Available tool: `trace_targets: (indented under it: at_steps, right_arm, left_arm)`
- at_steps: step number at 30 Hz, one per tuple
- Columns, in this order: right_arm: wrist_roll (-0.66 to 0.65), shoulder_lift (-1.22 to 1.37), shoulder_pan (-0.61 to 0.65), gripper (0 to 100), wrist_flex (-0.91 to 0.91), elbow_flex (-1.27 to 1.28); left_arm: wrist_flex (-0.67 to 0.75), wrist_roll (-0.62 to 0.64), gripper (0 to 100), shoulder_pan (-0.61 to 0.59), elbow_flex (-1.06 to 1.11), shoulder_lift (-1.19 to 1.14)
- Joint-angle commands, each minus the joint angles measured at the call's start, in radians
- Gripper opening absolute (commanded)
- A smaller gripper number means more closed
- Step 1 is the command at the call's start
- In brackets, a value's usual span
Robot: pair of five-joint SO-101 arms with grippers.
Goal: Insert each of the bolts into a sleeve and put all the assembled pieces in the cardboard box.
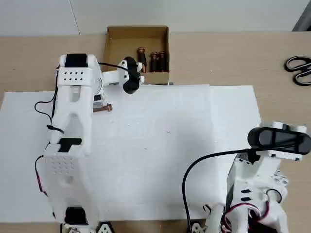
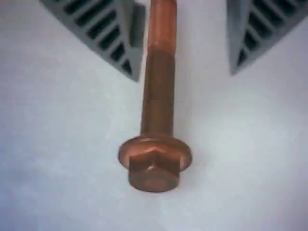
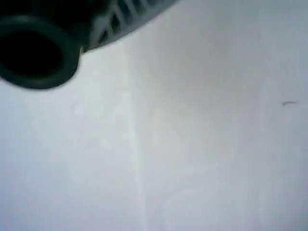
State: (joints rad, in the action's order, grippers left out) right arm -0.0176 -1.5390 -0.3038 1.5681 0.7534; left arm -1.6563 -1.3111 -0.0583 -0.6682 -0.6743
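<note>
- The left gripper [image 2: 185, 74] sits low over the sheet [image 1: 194, 145], fingers [image 2: 110, 33] spread wide, one on each side of the bolt [image 2: 156, 120] and pinching nothing.
- The bolt lies flat on the sheet near the box [image 1: 111, 48], its flanged head sticking out past the fingertips.
- The shank thickens partway along — sleeve or not, I can't tell.
- Three copper pieces [image 1: 153, 60] lie bunched at one side of the box.
- This looks like the pick-up.
- To do it well, I'd centre the shank in the gap first — it sits nearer one finger than the other.
- Then I'd close squarely across the shank rather than on the head, so the bolt can't roll or swing out.
- A slow squeeze seems wise, since a round shank on a smooth sheet may skid.
- The right gripper [image 3: 115, 24] hangs over bare sheet at the near side, and I can't tell whether it's open or closed.
</note>
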Motion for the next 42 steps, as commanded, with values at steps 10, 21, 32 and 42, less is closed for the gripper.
trace_targets:
  at_steps: [10,21,32,42]
  right_arm:
    - [-0.002,-0.002,-0.005,0.3,-0.021,-0.006]
    - [-0.002,-0.002,-0.004,0.3,-0.022,-0.005]
    - [-0.002,-0.002,-0.002,0.3,-0.033,-0.014]
    - [-0.005,0.027,0.3,0.2,-0.059,0.014]
  left_arm:
    - [0.044,-0.021,12,-0.006,-0.216,-0.236]
    - [-0.095,0.034,1,0.011,-0.43,-0.342]
    - [-0.098,0.333,0,0.066,-0.541,-0.058]
    - [-0.097,0.736,0,0.186,-0.188,0.519]
